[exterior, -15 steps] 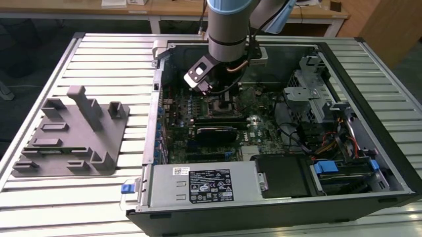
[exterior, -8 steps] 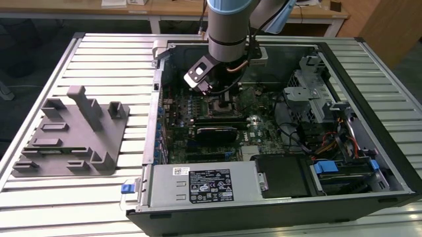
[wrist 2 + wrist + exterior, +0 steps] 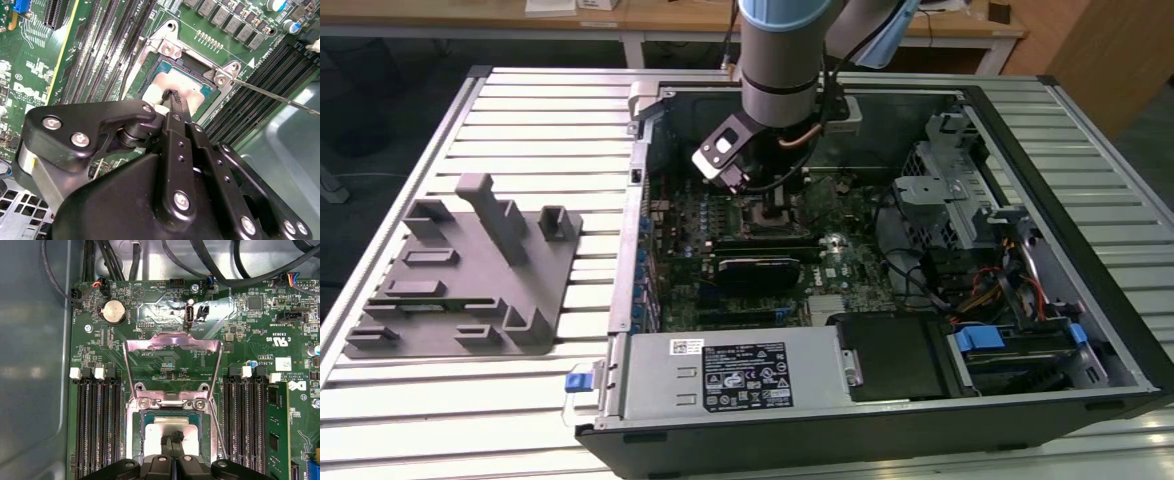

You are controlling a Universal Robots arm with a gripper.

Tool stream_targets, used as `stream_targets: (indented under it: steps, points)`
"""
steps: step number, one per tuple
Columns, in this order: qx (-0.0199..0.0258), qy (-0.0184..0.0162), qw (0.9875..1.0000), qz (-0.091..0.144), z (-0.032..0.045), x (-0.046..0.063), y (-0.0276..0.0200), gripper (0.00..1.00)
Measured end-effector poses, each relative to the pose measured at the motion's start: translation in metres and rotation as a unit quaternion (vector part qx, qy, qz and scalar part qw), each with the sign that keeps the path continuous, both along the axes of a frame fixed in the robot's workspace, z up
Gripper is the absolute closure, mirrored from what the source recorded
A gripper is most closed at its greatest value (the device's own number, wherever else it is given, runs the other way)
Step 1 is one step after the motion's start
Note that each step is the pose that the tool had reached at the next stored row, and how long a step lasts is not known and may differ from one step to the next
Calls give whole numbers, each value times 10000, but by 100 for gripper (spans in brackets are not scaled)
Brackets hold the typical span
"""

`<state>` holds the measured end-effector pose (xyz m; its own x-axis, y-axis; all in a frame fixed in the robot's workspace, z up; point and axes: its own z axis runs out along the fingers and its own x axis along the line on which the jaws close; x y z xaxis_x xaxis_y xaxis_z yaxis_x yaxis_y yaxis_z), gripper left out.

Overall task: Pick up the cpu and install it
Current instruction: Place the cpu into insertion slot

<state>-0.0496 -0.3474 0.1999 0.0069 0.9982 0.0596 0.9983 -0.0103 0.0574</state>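
Cpu (image 3: 155, 432), a small flat square silvery chip, lies inside the metal-framed motherboard socket (image 3: 170, 403). The black gripper (image 3: 172, 438) has its fingers pressed together, the tips seemingly touching the chip's top.

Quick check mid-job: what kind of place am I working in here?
Likely a robotics lab bench: an open computer case on a slatted metal table, a grey fixture beside it, wooden desks behind.
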Motion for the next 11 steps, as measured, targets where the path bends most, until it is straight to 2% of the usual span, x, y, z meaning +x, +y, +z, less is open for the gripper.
stream_targets:
  steps: [11]
  points:
    - [1,0,10000,0,-22,0,0,89]
